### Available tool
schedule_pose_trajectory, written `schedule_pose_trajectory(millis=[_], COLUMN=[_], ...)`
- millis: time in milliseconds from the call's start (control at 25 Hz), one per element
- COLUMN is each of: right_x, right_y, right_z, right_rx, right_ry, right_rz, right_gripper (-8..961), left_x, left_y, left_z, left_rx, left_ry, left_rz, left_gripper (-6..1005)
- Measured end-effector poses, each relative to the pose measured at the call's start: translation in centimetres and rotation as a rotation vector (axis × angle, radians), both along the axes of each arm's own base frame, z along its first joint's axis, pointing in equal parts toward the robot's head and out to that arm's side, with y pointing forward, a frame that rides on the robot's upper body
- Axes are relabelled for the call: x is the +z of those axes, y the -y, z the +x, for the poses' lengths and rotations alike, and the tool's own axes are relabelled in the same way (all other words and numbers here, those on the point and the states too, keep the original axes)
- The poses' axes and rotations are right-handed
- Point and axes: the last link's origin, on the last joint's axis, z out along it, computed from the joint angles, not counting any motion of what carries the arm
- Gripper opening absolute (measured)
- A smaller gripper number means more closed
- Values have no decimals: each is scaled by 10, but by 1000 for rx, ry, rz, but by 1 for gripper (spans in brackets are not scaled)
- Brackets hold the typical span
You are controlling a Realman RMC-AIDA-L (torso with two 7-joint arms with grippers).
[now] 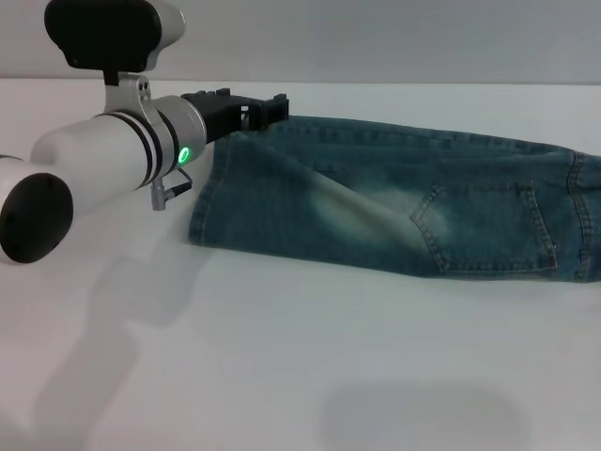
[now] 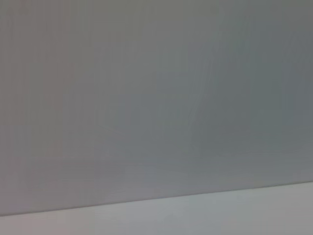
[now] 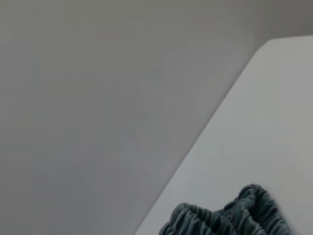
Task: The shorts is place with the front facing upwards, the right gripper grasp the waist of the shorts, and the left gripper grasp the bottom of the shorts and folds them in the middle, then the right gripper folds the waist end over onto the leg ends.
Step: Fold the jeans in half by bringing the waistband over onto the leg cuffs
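white table [image 1: 300, 376] | plain grey wall [image 1: 394, 38] behind its far edge

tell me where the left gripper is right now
In the head view the left gripper is at the far left corner of the shorts, at the leg ends, over the white table.

The shorts [image 1: 404, 207] were blue-green denim with pale faded patches; the left gripper [image 1: 268, 111] was black, its arm [image 1: 103, 150] silver-white with a green light.
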Motion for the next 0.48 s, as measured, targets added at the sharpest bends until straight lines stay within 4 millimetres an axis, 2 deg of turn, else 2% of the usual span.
schedule_pose_trajectory(millis=[80, 480], right_x=[0, 0], right_y=[0, -1], right_z=[0, -6], right_rx=[2, 38], right_ry=[2, 10], right_rz=[0, -2], right_gripper=[477, 74], left_x=[0, -1], left_y=[0, 0], left_z=[-1, 0], left_rx=[2, -6], left_ry=[0, 0], left_rz=[2, 4], left_gripper=[827, 827])
